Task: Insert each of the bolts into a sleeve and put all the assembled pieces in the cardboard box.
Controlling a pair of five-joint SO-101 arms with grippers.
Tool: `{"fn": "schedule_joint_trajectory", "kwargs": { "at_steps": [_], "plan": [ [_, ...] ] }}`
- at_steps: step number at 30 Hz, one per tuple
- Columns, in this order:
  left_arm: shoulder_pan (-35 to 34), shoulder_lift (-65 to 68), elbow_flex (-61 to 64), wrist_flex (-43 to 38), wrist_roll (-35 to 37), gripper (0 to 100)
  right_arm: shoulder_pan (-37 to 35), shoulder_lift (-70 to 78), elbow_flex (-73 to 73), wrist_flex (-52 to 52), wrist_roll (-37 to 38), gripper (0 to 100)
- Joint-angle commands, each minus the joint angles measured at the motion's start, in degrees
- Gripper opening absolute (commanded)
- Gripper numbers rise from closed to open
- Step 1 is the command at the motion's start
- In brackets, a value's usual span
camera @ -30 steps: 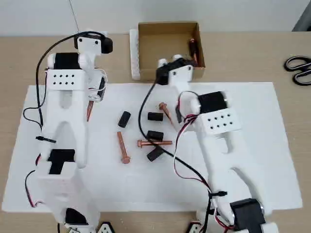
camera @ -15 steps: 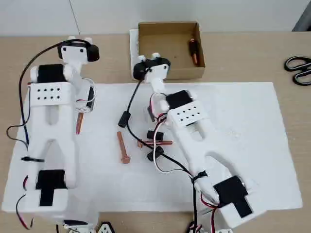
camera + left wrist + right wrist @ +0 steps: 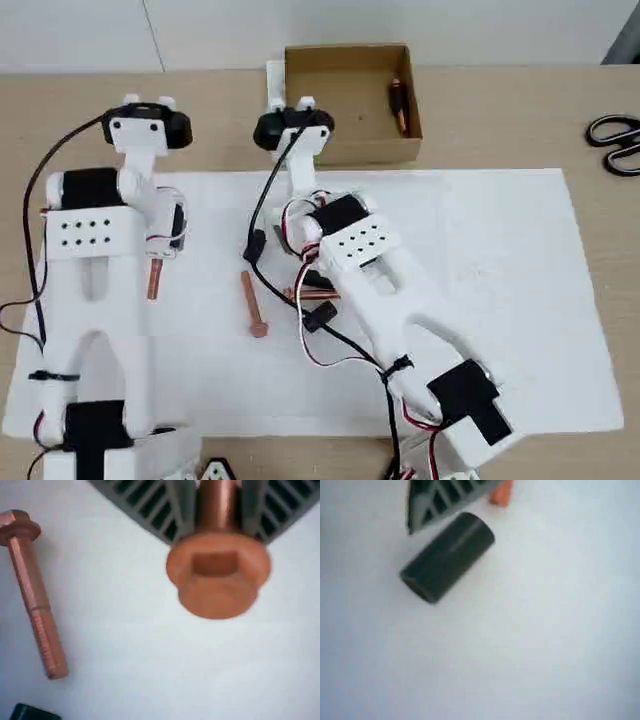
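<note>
Copper bolts, five counted, one hidden under the right arm. First bolt (image 3: 217,575) clamped by the shank in left gripper (image 3: 217,502), closed firmly around it, head jutting beyond the jaws, over the left part of white sheet (image 3: 500,300). Loose bolt (image 3: 253,305) flat on the sheet, right of that gripper. Third bolt (image 3: 322,293) half hidden under the right arm. Fourth seated in a sleeve: one assembled piece (image 3: 400,105) against the right wall of cardboard box (image 3: 345,150), on the counter (image 3: 500,120) beyond the sheet. Black sleeves loose on the sheet, four counted: one hidden under the right arm, far sleeve (image 3: 256,243), middle sleeve (image 3: 313,280) mostly covered, near sleeve (image 3: 320,318). Right gripper (image 3: 445,502) just beside one sleeve lying on its side; opening impossible to tell. One pair of scissors (image 3: 612,130) far right.
</note>
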Motion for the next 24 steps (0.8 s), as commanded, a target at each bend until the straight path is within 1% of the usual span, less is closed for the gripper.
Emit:
{"fn": "schedule_joint_trajectory", "kwargs": {
  "at_steps": [1, 5, 7, 9, 14, 17, 19, 24],
  "plan": [
    [-0.09, -4.92, 3.47, -3.25, -0.09, 1, -0.84, -0.31, -2.81, -3.74, -4.84, 22.1],
    [-0.09, -7.38, 7.87, -4.31, -0.09, 1, -0.22, -0.57, -2.73, -2.59, -5.54, 22.1],
    [-0.09, -8.53, 9.89, -5.19, -0.09, 1, 0.31, -0.92, -2.99, 2.86, -5.36, 22.1],
    [-0.18, -9.76, 12.00, -6.33, -0.09, 1, 0.04, -0.92, -3.52, 8.57, -3.52, 22.1],
    [-0.18, -12.31, 16.04, -9.23, -0.09, 1, -2.07, -0.92, -5.98, 14.46, -4.13, 22.1],
    [-0.18, -13.10, 17.63, -10.02, -0.09, 1, -2.07, -0.92, -9.49, 21.85, -3.78, 22.1],
    [-0.18, -13.27, 18.42, -10.55, -0.09, 1, -2.24, -0.92, -12.31, 28.97, -0.62, 22.1],
    [-0.18, -13.27, 18.59, -10.73, 0.18, 1, -3.82, -0.92, -22.77, 48.48, 13.63, 22.0]
  ]
}}
